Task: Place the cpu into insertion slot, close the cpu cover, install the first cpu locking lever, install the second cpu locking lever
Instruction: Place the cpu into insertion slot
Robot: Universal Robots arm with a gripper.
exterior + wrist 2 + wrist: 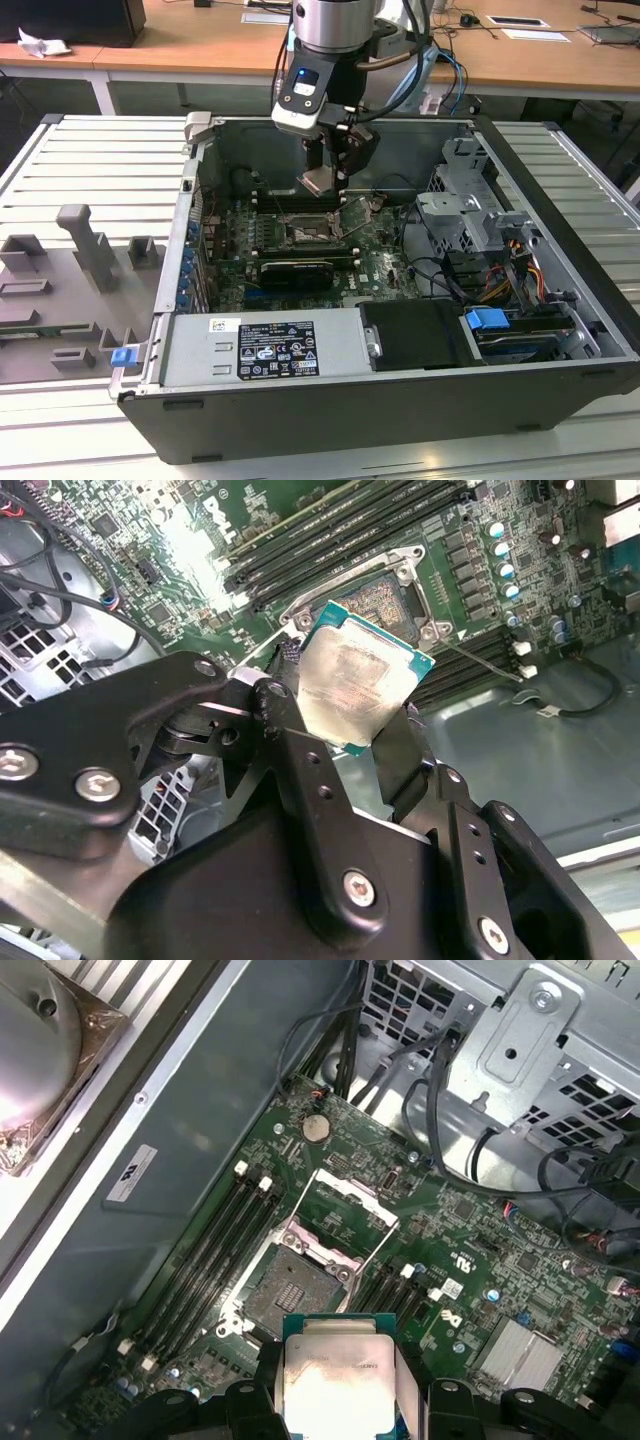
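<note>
An open case (350, 420) lies on its side on a slatted table (90, 160), its green motherboard (385, 265) facing up. The arm reaches down into the case, and the gripper (325, 182) hangs above the board. The slot (290, 1295) sits uncovered between rows of black memory slots (215, 1250), its dark centre showing. The cover (352, 1192) stands tilted up at one edge of the slot. The jaws pinch the cpu (350, 685) by two opposite edges. It hangs clear above the slot, not touching it, with its pale metallic face toward the wrist cameras.
</note>
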